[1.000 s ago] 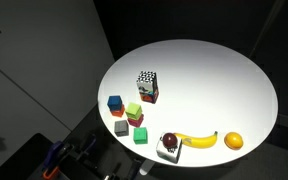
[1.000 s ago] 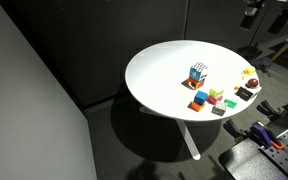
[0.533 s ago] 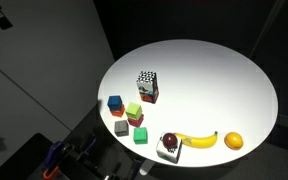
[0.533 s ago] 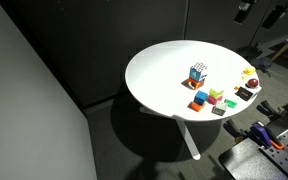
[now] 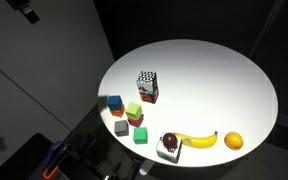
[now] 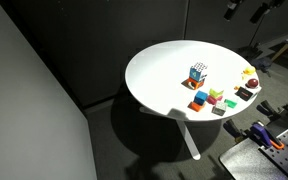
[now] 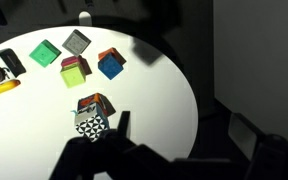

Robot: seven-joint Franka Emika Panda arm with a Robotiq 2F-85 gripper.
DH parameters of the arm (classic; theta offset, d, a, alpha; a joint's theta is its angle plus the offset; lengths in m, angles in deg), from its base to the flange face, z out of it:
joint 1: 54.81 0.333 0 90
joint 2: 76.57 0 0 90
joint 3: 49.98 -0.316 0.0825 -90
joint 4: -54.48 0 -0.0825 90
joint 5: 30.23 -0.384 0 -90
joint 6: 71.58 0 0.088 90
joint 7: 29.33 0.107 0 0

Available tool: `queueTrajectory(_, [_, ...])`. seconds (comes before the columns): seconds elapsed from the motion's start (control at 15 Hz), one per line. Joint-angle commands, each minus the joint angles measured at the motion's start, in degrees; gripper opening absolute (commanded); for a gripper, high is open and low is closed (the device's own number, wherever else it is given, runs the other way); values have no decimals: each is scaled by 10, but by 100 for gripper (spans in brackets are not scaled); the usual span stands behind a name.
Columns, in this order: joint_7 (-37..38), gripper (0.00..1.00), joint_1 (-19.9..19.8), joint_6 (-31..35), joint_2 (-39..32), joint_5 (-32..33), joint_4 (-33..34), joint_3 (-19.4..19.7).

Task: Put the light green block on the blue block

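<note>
The arm (image 5: 26,12) has swung across, high over the desk (image 5: 214,70). Its fingers (image 7: 123,126) carry nothing, and their gap is too dark to judge. The lime block (image 7: 72,66) sits near the desk's edge, close to the blue block (image 7: 111,67). Descend straight down and grip flat faces, clear of neighbours.

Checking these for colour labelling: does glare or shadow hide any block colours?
In an exterior view the table is blown out white against a near-black room, yet the blue block and light green block read clearly. In the wrist view the blue block looks vivid, but the gripper is a black silhouette, jaws unreadable.
</note>
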Motion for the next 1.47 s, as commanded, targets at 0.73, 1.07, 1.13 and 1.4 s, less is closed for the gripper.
queueTrajectory(0.73, [-8,100,-27,99,-160,111,21,5])
queueTrajectory(1.07, [-7,100,-32,129,-214,131,24,15])
queueTrajectory(1.13, [-6,100,-33,136,-225,133,24,18])
queueTrajectory(1.4, [-4,100,-37,166,-267,156,25,27])
